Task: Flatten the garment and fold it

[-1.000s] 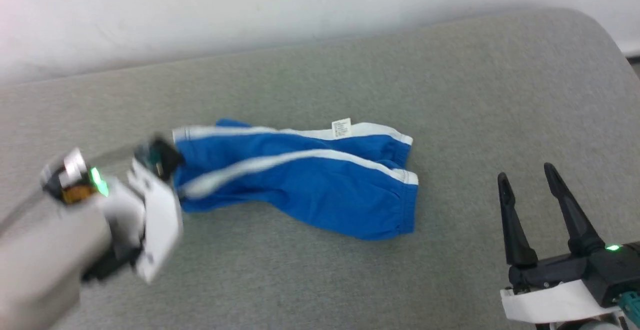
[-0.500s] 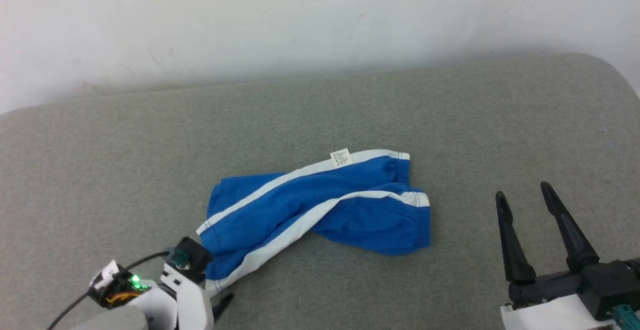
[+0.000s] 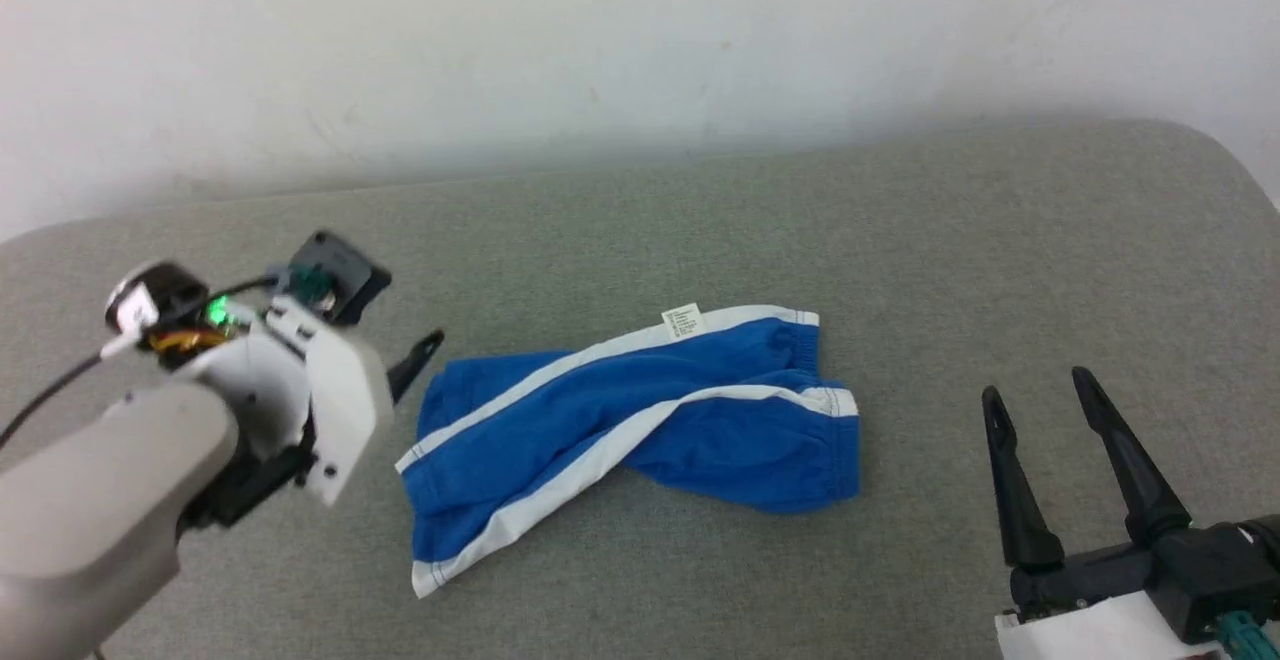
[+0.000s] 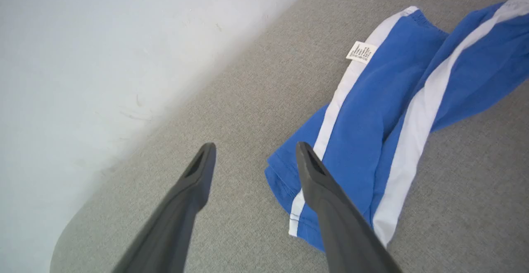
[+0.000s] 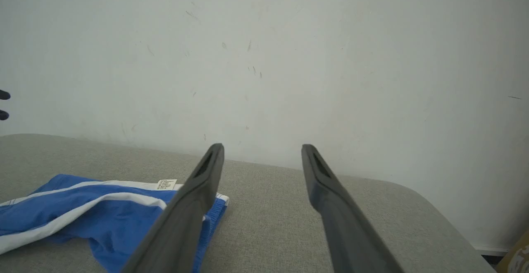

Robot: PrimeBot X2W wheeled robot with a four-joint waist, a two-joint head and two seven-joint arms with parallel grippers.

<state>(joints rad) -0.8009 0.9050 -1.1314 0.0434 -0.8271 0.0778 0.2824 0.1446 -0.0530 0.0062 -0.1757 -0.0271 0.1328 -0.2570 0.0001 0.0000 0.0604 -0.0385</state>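
Nearest the robot, at the lower right of the head view, the right pincer [image 3: 1035, 387] is seen with its two dark fingers spread wide and nothing between them. It is set well apart from the cloth, over bare grey tabletop [image 3: 900, 240]. At the left, the left pincer [image 4: 255, 147] is likewise spread and empty, and is held just beside the left end of the garment [image 3: 640, 420]. Whether one finger brushes the blue edge cannot be told from the wrist view.

The garment is laid in the middle of the tabletop, between the two pincers, and is not yet flattened. It is twisted along its length, and a white stripe [image 3: 600, 448] is carried diagonally across the blue from the near left corner [image 3: 425, 575] to the right end, which is gathered and puckered. Along the far edge a white band is run, with a small white label [image 3: 683, 320] turned up on it. Beyond, the tabletop is met by a pale wall [image 3: 640, 40].

The cloth is judged to be light, soft and limp. It can be expected to sag and bunch when lifted, and to drag a little on the fabric-covered top rather than slide. No breakage is to be feared. A hold is best taken at the stitched edges, the near left corner by the left pincer and the gathered right end by the right one, so that the twist may be drawn out between them.
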